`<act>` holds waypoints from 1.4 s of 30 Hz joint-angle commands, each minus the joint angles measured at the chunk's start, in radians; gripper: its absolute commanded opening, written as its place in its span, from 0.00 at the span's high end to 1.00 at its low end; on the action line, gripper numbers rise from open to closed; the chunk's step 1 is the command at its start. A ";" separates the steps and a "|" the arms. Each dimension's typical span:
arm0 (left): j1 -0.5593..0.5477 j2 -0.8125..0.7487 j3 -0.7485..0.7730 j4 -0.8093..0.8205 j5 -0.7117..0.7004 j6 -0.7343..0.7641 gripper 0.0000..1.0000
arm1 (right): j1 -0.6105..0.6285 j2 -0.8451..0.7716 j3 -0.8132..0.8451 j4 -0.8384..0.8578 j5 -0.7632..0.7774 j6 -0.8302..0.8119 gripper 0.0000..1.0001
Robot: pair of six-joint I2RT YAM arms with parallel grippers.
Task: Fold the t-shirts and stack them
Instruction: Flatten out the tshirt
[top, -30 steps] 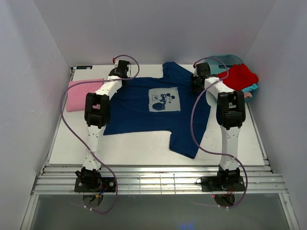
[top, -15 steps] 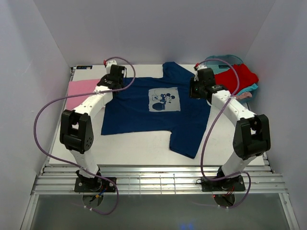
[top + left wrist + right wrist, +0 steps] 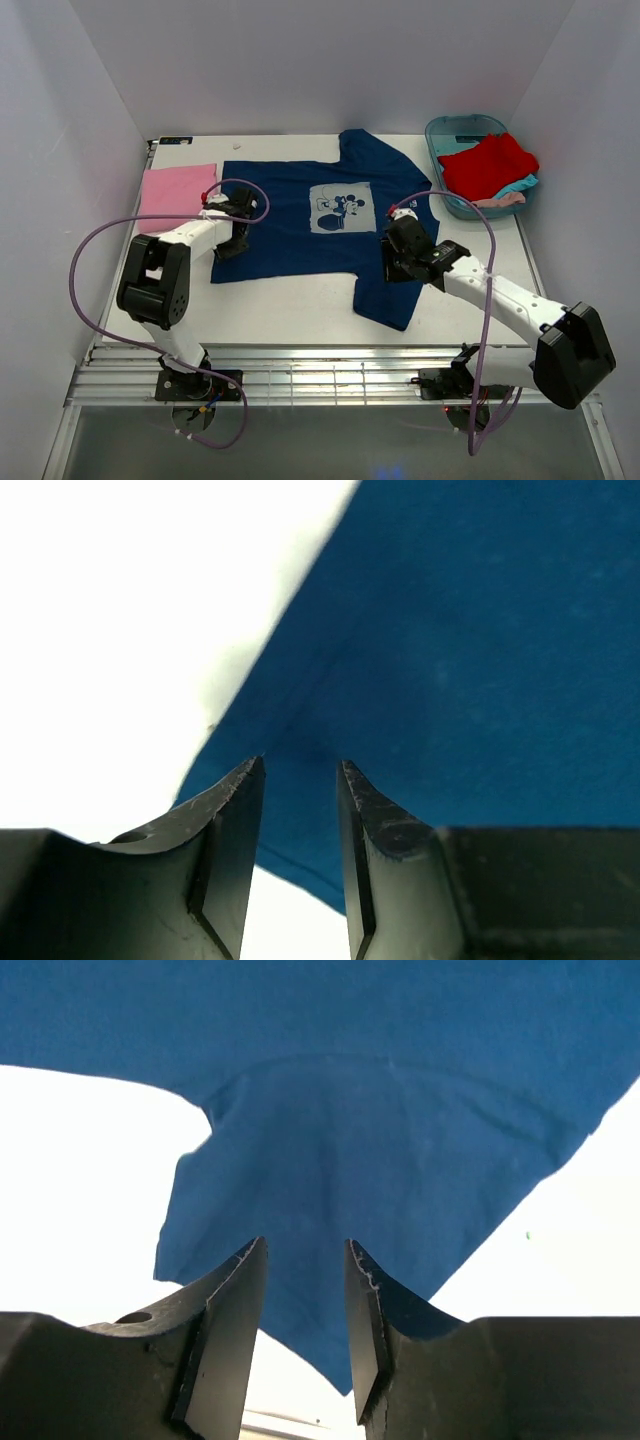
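- The navy t-shirt lies spread flat in the middle of the table. Its pale print faces up. One sleeve points to the far edge, and the near sleeve points toward the arms.
- A pink t-shirt sits folded at the far left, just beside the navy one. A red t-shirt is heaped in the tub at the far right.
- The left gripper hangs low over the navy shirt's left edge, close to its near corner. Its jaws are narrowly parted, with nothing between them.
- The right gripper hangs over the root of the near sleeve. Its jaws are likewise a little apart and empty.
- The step in hand appears to be the first fold of the navy shirt, since no cloth is gripped and no fold is laid.
- The next move likely calls for each claw to drop and pinch the cloth at its edge.
- Both would then need to lift together and carry the near side across, keeping it taut so the fold lands straight.
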 commanded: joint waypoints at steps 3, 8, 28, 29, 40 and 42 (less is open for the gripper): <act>0.003 -0.094 -0.042 -0.054 -0.063 -0.080 0.54 | 0.028 -0.091 -0.065 -0.078 0.057 0.096 0.57; 0.003 -0.180 -0.123 -0.055 -0.051 -0.130 0.54 | 0.044 -0.125 -0.092 -0.114 0.068 0.115 0.57; 0.008 -0.387 -0.390 0.133 -0.027 -0.196 0.54 | 0.088 -0.200 -0.140 -0.180 0.100 0.183 0.57; 0.008 -0.430 -0.397 0.138 -0.034 -0.198 0.54 | 0.088 -0.200 -0.140 -0.183 0.100 0.189 0.57; 0.026 -0.428 -0.435 0.161 -0.034 -0.198 0.53 | 0.097 -0.189 -0.149 -0.180 0.093 0.198 0.57; 0.031 -0.404 -0.441 0.179 -0.020 -0.201 0.54 | 0.097 -0.189 -0.155 -0.182 0.100 0.203 0.57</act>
